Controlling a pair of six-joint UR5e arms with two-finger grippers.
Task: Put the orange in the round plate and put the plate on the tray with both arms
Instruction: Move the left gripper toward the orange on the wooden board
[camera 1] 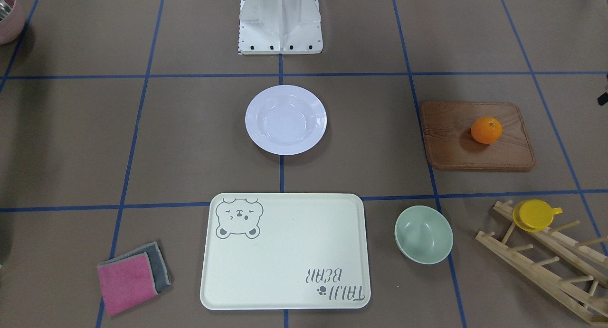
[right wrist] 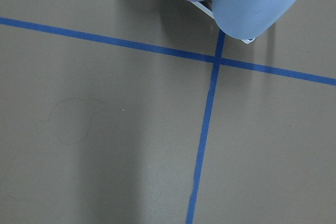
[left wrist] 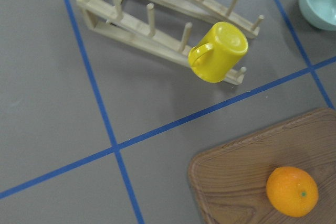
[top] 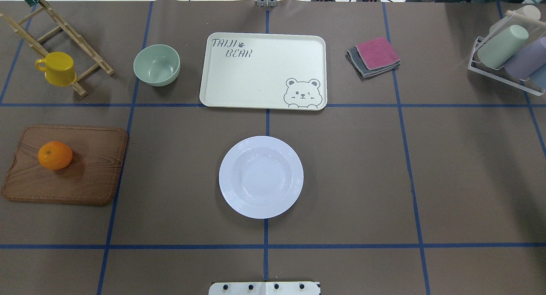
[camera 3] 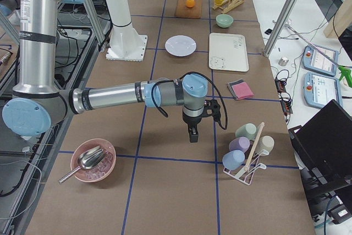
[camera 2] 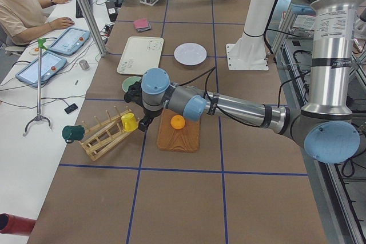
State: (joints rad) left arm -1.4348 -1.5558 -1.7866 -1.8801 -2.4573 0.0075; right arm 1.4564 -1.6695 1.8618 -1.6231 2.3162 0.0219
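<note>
The left arm (camera 2: 229, 107) is stretching out with the left claw (camera 2: 142, 123) hanging over the tabletop. Its fingers are spread wide. The bear tray (top: 262, 71) is sitting well away from it, toward the table's middle. The wooden board (top: 85, 175) is lying just beside and below it. The round plate (top: 261, 176) is waiting empty, also well apart. The orange (top: 55, 155) is resting on the board, near that claw but not under it.

I'd be centring over the orange first, then dropping straight down and squeezing gently across its widest part, since it's likely to roll.

The right claw (camera 3: 191, 135) is idling by the cup rack (camera 3: 247, 152), wide open too.

Overhead and front cams aren't catching either arm, only the side cams are. The left wrist cam is showing the orange's stem dimple.
</note>
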